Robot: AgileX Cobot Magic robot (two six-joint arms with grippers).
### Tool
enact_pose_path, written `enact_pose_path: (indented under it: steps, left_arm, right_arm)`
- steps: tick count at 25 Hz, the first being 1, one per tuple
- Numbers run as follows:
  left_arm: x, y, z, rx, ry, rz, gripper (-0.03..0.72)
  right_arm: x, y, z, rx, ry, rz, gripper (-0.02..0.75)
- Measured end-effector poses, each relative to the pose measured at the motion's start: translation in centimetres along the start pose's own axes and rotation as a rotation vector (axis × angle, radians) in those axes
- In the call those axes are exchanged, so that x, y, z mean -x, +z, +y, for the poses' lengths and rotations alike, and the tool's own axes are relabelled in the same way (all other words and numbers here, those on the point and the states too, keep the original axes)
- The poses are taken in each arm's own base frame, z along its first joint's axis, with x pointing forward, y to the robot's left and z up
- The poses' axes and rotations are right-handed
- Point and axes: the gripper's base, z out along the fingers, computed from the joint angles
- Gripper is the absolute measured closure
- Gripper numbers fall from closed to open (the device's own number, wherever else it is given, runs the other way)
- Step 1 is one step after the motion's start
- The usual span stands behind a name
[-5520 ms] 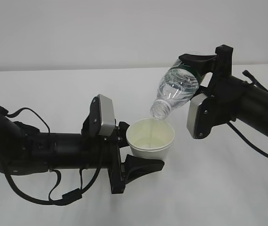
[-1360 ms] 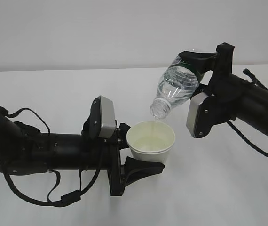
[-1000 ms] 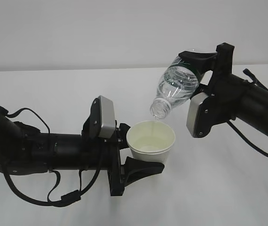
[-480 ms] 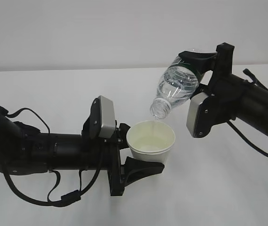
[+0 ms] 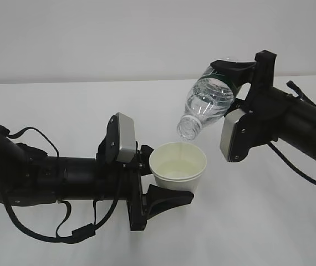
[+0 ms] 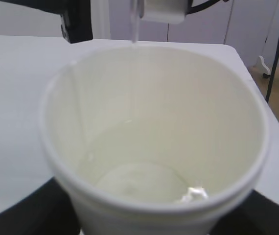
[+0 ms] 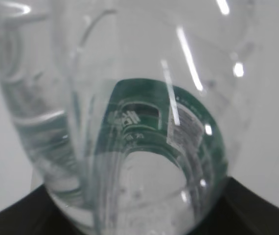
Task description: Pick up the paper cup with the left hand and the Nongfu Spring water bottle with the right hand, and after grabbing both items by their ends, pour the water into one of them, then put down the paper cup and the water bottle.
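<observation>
My left gripper is shut on the white paper cup, held upright above the table. The cup fills the left wrist view, with a little water pooled at its bottom. My right gripper is shut on the base end of the Nongfu Spring water bottle, tilted mouth down over the cup's rim. A thin stream of water falls from the mouth into the cup. In the right wrist view the clear bottle with its green label hides most of the jaws.
A white table lies under both arms, with a pale wall behind it. The table's right edge and a brown floor show in the left wrist view.
Nothing has visibly moved over the last second. Compared with several seconds ago, the cup sits slightly lower and the bottle holds less water.
</observation>
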Motion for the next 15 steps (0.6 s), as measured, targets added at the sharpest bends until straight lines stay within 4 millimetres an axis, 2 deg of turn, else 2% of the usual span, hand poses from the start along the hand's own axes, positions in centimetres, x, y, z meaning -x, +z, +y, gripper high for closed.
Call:
enact_pose_path:
  steps: [15]
  left_arm:
    - [0.00, 0.00, 0.00, 0.000, 0.000, 0.000, 0.205]
  right_arm:
    - [-0.02, 0.11, 0.32, 0.005, -0.018, -0.001, 0.281]
